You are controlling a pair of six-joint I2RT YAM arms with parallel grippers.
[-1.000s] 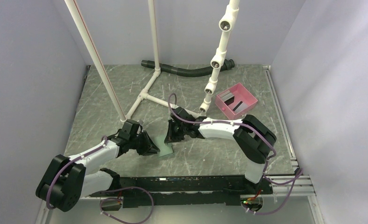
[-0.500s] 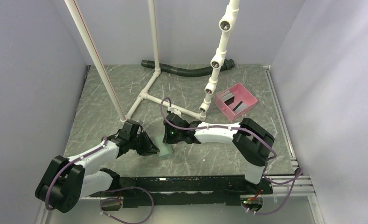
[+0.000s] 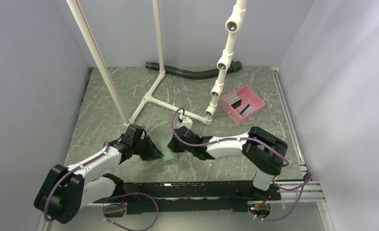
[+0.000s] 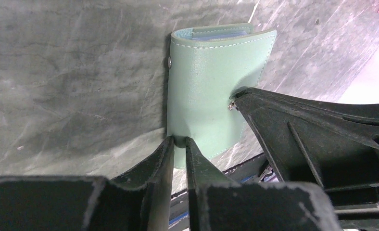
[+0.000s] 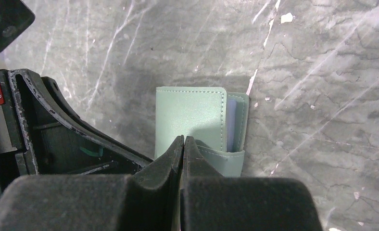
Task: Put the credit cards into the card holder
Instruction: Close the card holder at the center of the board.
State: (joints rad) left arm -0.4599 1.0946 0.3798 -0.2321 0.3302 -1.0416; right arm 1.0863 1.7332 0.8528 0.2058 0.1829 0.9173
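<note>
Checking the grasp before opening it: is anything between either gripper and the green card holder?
Nothing visible does. The left gripper has its jaws closed directly on an edge of the card holder, and the right gripper has its jaws closed, empty, beside it.

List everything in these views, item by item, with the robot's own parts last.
card holder: one, sage green, front of the table, between both grippers.
credit cards: at least two visible, grey and black, inside the pink tray.
pink tray: one, pink, right rear of the table.
pipe frame: one, white, rear centre and left.
hose: one, black, along the far edge.
table: one, grey-green marbled.
left gripper: black, pinching the card holder's near edge.
right gripper: black, closed and empty beside it.
</note>
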